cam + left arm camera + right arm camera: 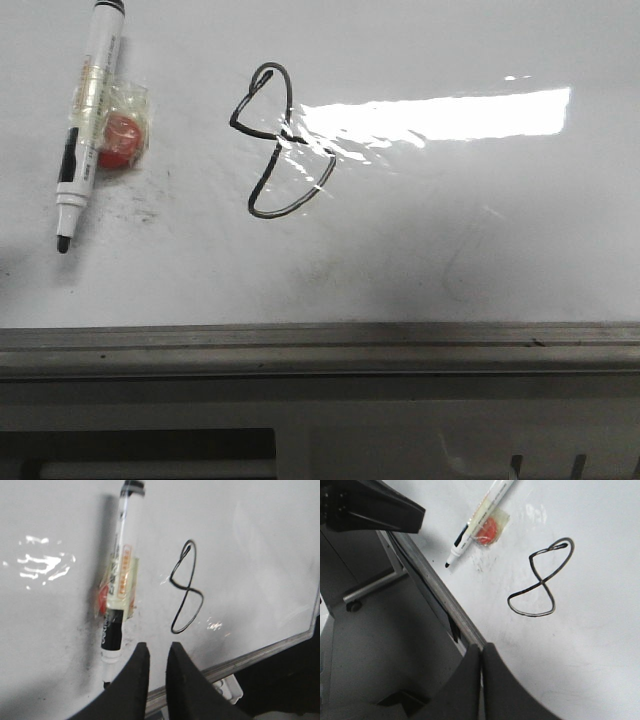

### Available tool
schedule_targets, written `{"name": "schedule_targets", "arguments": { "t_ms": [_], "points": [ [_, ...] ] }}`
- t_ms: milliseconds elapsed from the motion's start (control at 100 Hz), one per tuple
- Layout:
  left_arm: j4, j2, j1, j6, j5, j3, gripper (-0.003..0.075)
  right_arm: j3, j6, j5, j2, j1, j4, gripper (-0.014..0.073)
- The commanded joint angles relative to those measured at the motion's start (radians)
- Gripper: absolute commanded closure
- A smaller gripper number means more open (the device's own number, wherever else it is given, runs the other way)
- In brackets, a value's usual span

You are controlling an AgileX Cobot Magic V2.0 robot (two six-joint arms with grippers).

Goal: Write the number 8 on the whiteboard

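**On the whiteboard: a finished 8, a marker lying beside it**

In the front view, the whiteboard (420, 260) lies flat and fills most of the frame, its grey metal edge rail (320, 345) running along the near side. The number 8 (281, 141) is drawn left of the middle, a small angular upper loop over a wider lower loop, with a bright strip of glare touching its right side. Well to its left lies a marker (88, 125), uncapped, tip toward the near rail, with a red round piece in clear tape (122, 138) stuck to its right side. Neither arm shows here.

In the left wrist view, the left fingers (157, 655) hang above the board's near edge, slightly parted with a narrow gap, holding nothing. The marker (120, 580) lies just ahead of them, its tip close to one finger, and the number 8 (186, 587) sits beside it, apart from it.

In the right wrist view, the right fingers (481, 652) are pressed together and empty, poised over the edge rail (435, 595). The number 8 (540, 580) lies on the board ahead of them, the marker (477, 517) farther off, and part of the other arm (370, 505) shows dark in the corner.
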Motion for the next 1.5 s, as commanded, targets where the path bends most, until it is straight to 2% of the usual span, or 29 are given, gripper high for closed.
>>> {"name": "schedule_targets", "arguments": {
  "t_ms": [0,200,320,580,1200,1250,1350,1490],
  "points": [
    [0.017,-0.079,0.002,-0.005,-0.047,-0.002,0.0741,0.074,0.000,-0.176,-0.120,-0.004,-0.042,0.0655],
    [0.109,-0.269,0.002,-0.005,-0.072,0.090,0.0741,0.337,0.000,-0.400,-0.418,-0.004,-0.046,0.0655],
    [0.183,-0.372,0.002,-0.005,-0.076,0.149,0.0741,0.476,0.000,-0.422,-0.601,-0.004,-0.047,0.0655],
    [0.183,-0.456,0.002,-0.005,-0.074,0.223,0.0741,0.618,0.000,-0.421,-0.888,-0.004,-0.047,0.0657],
    [0.180,-0.456,0.003,-0.005,-0.066,0.256,0.0741,0.665,0.000,-0.418,-0.924,-0.004,-0.047,0.0657],
    [0.217,-0.456,0.011,-0.005,-0.060,0.264,0.0741,0.665,0.000,-0.418,-0.924,-0.004,-0.047,0.0657],
    [0.383,-0.456,0.075,-0.005,-0.056,0.289,0.0741,0.665,0.000,-0.418,-0.924,-0.004,-0.047,0.0657],
    [0.405,-0.456,0.224,-0.005,-0.073,0.334,0.0741,0.665,0.000,-0.418,-0.924,-0.004,-0.047,0.0657]
  ]
}}
